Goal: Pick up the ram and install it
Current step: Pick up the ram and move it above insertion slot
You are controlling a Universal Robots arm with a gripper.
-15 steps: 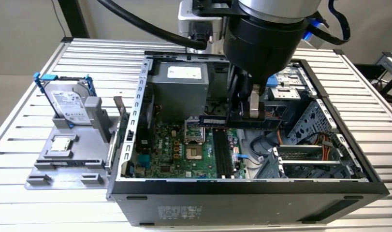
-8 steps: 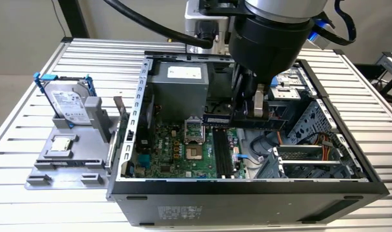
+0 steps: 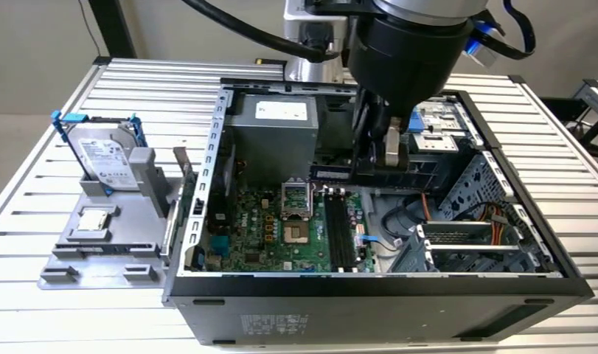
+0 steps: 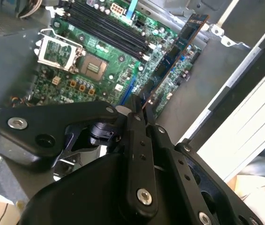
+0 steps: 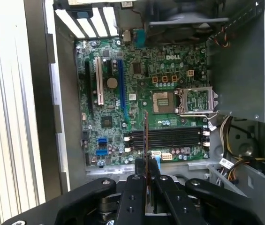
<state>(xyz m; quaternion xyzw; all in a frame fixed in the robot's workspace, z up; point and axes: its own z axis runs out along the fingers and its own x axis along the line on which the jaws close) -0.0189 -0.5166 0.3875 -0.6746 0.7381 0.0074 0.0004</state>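
Note:
My gripper (image 3: 383, 164) hangs above the open computer case, shut on the ram (image 3: 330, 174), a thin dark stick held level above the motherboard (image 3: 269, 221). In the second wrist view the ram (image 4: 172, 54) reaches out from the gripper (image 4: 139, 107) over the green board. In the first wrist view the ram (image 5: 145, 133) shows edge-on, rising from the gripper (image 5: 146, 165) across the black memory slots (image 5: 170, 138). Those slots (image 3: 340, 232) sit below the gripper and toward the case's front. The ram is apart from them.
The grey power supply (image 3: 274, 129) stands beside the gripper on the exterior view's left. The drive cage and cables (image 3: 466, 236) fill the case's right side. Outside the case, a grey fixture (image 3: 102, 243) carries a hard drive in a blue-handled frame (image 3: 107, 155) and a square processor chip (image 3: 94, 219).

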